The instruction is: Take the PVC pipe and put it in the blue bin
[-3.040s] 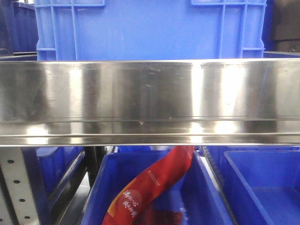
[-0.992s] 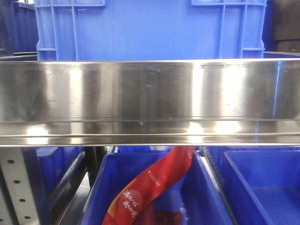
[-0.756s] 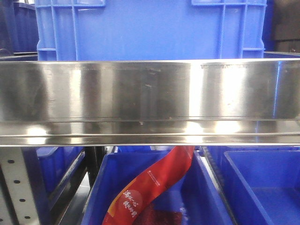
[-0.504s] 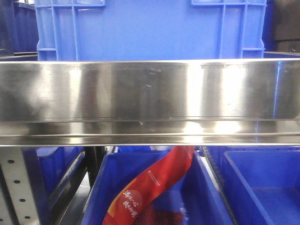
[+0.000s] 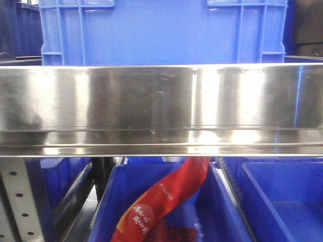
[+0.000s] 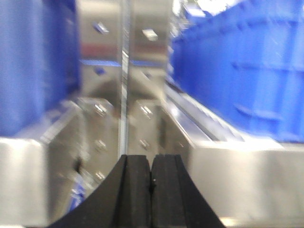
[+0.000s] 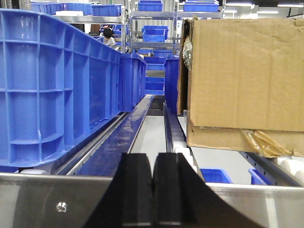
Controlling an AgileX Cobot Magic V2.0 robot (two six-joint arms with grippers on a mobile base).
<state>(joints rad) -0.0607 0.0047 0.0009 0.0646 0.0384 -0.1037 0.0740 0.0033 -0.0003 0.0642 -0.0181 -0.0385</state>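
Nowhere can you see the PVC pipe; both the left gripper [image 6: 151, 190] and right gripper [image 7: 152, 194] are pressed together, empty. You're probably searching; find it first.

The front-facing camera sat close and level against a broad brushed-steel shelf rail [image 5: 161, 108], seeing a tall blue plastic crate [image 5: 161, 30] above it and open blue bins [image 5: 166, 212] below. The left wrist camera looked forward over its black gripper pads [image 6: 151, 190] along a blurred steel channel [image 6: 123, 109] between blue crates. The right wrist camera faced down a long aisle between a ribbed blue crate [image 7: 57, 90] and a brown cardboard box [image 7: 242, 76]. All three views showed steel shelving and blue crates.
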